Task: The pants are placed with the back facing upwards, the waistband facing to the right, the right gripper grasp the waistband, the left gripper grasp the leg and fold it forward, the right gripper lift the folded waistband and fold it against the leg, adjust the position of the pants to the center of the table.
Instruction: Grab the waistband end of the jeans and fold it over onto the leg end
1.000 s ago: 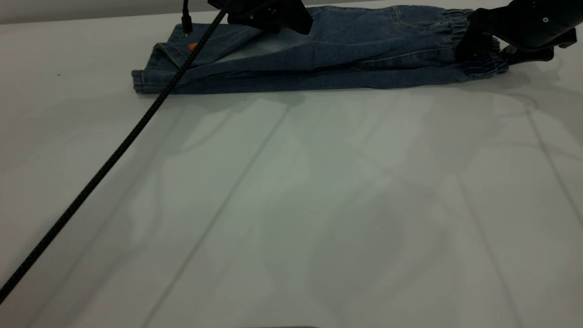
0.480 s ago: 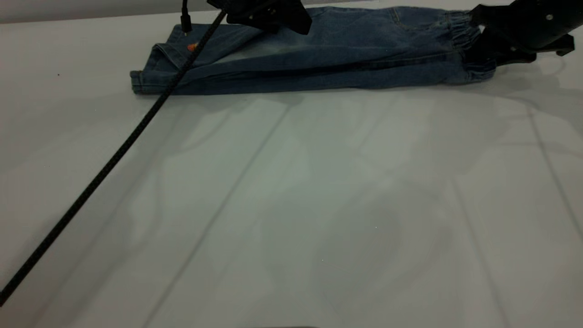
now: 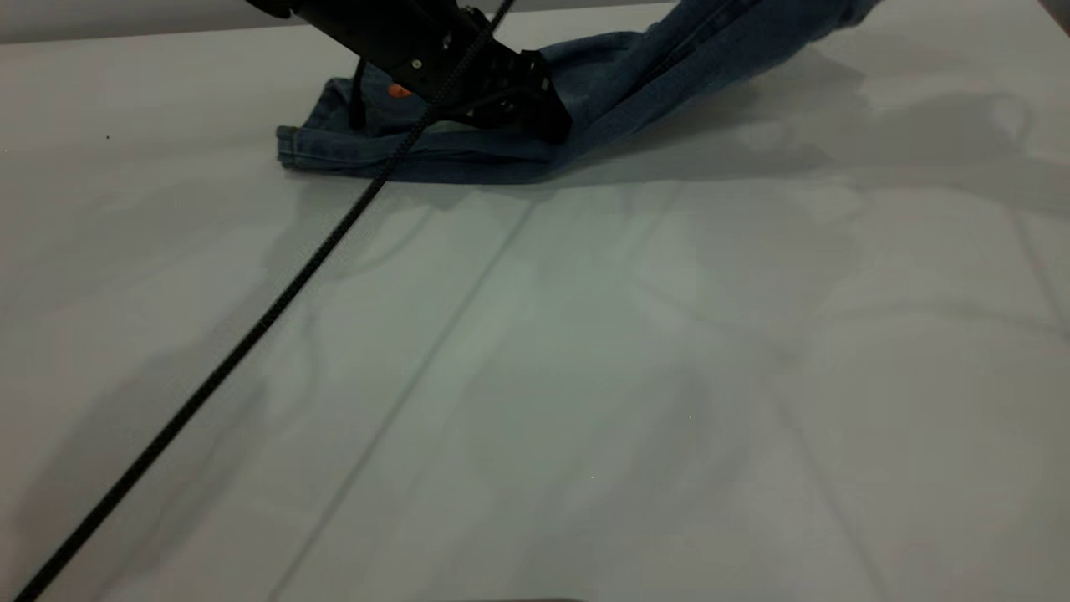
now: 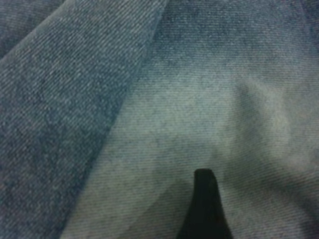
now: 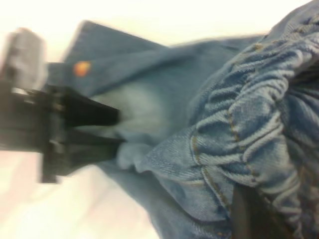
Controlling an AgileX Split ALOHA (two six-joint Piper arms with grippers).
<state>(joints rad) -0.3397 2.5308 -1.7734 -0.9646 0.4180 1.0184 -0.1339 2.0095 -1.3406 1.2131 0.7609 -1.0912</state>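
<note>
Left gripper (image 3: 547,117) pins the pants (image 3: 501,150) mid-fold on the far side of the table (image 3: 585,376), jaws apparently closed on denim. The waistband (image 5: 259,134) rises out of the exterior view; close up, the right gripper's finger (image 5: 254,214) clamps it.

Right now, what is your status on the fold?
Left tool pressed down on the leg, pinning it. Waistband lifted, carried by right tool, out of exterior view. Table ahead; left arm's cable crosses it.
</note>
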